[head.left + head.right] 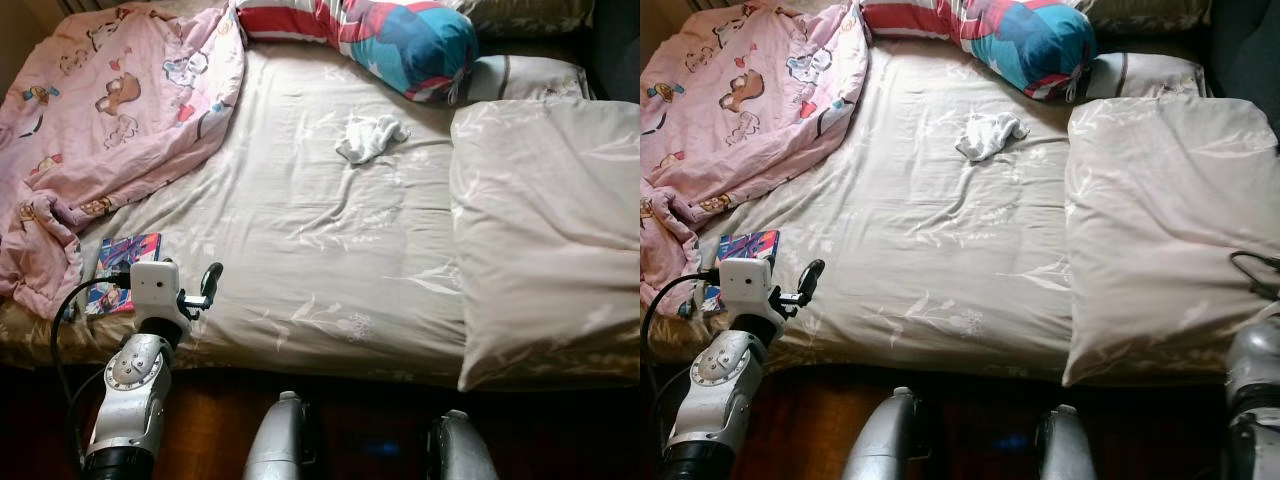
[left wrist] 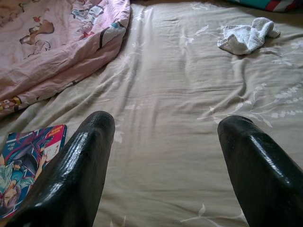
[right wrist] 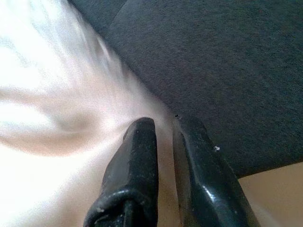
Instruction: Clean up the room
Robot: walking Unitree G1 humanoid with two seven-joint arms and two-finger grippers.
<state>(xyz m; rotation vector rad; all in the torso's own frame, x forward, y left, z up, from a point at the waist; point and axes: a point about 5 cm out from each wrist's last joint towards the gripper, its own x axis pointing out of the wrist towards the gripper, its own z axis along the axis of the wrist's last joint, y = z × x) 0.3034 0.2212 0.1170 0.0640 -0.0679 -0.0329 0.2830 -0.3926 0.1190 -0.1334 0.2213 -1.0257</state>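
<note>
A crumpled white cloth [image 1: 368,137] lies on the beige bed sheet [image 1: 300,230] towards the head of the bed. Near the bed's front left edge lies a colourful comic book [image 1: 120,270], partly behind my left wrist. Just right of the book, well above the sheet, my left gripper [image 1: 205,285] stands open; nothing lies between its fingers [image 2: 90,156]. A rumpled pink cartoon blanket [image 1: 110,110] covers the bed's left side. My right gripper [image 3: 163,125] is shut beside pale fabric and a dark grey surface; its arm [image 1: 1250,400] is at the lower right.
A red, blue and teal bolster pillow [image 1: 400,35] lies across the head of the bed. A striped pillow [image 1: 525,78] lies beyond a folded beige duvet [image 1: 545,230] on the right side. Dark wooden floor [image 1: 370,440] and my legs [image 1: 285,440] are below the bed edge.
</note>
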